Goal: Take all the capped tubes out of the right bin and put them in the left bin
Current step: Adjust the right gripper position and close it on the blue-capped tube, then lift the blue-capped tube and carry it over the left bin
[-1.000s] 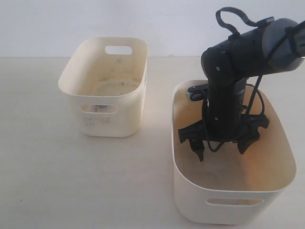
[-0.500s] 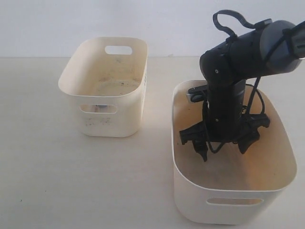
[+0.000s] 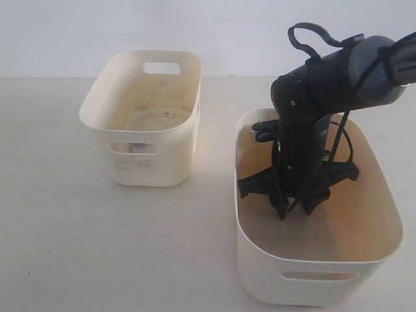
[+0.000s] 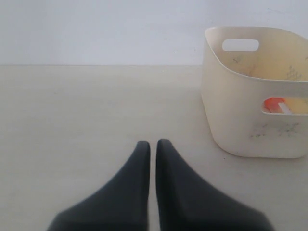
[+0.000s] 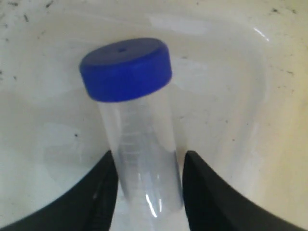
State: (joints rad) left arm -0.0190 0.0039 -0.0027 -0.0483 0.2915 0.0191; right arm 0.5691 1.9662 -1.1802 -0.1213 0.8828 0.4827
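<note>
A clear capped tube (image 5: 139, 139) with a blue cap (image 5: 126, 69) lies on the floor of the right bin (image 3: 312, 279). My right gripper (image 5: 150, 155) reaches down into that bin (image 5: 231, 72) and straddles the tube's body. One finger touches the tube and a thin gap shows at the other, so the gripper is still open. In the exterior view the right gripper (image 3: 292, 209) hides the tube. The left bin (image 3: 140, 166) stands apart at the left. Through its handle cut-out an orange-capped tube (image 4: 275, 104) shows. My left gripper (image 4: 153, 143) is shut and empty above the bare table.
The two bins stand on a pale tabletop (image 3: 65, 247) with a strip of bare surface between them. A white wall (image 3: 208, 26) runs behind. The left bin (image 4: 240, 110) has dark smudges on its wall. The right arm's cables (image 3: 341, 140) hang over the right bin.
The right gripper has sunk lower into the right bin and its fingers have drawn in from wide apart to close round the blue-capped tube. Both bins stay put.
</note>
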